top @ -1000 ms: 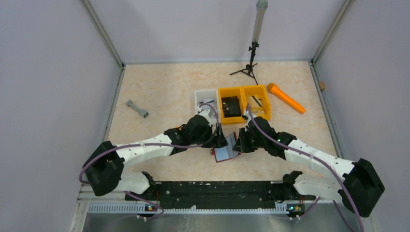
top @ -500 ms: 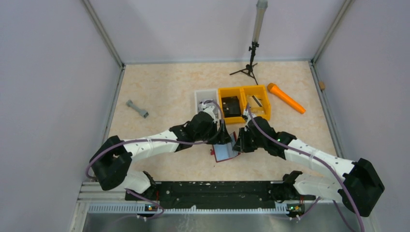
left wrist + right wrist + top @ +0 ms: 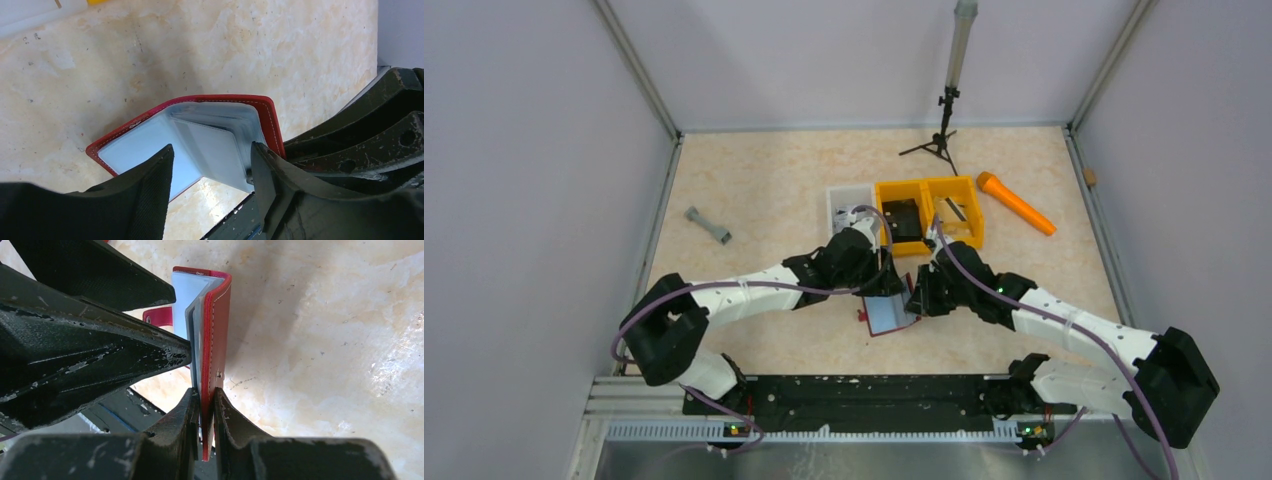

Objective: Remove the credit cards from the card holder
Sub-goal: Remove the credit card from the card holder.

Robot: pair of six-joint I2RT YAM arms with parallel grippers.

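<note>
The open card holder [image 3: 220, 315], at the near middle of the table [image 3: 754, 180], is pinched by its cover in the right gripper [image 3: 206, 410]. A pocketed credit card [image 3: 215, 147] is straddled by the parted left gripper [image 3: 210, 165]; closure, then withdrawal, seems needed.

card holder [image 3: 200, 135] red, white-stitched, pale blue inside; table [image 3: 200, 50] mottled beige

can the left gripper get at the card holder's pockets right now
Probably yes: the right gripper holds the card holder open, and the left gripper has its jaws apart astride the inner pockets.
</note>
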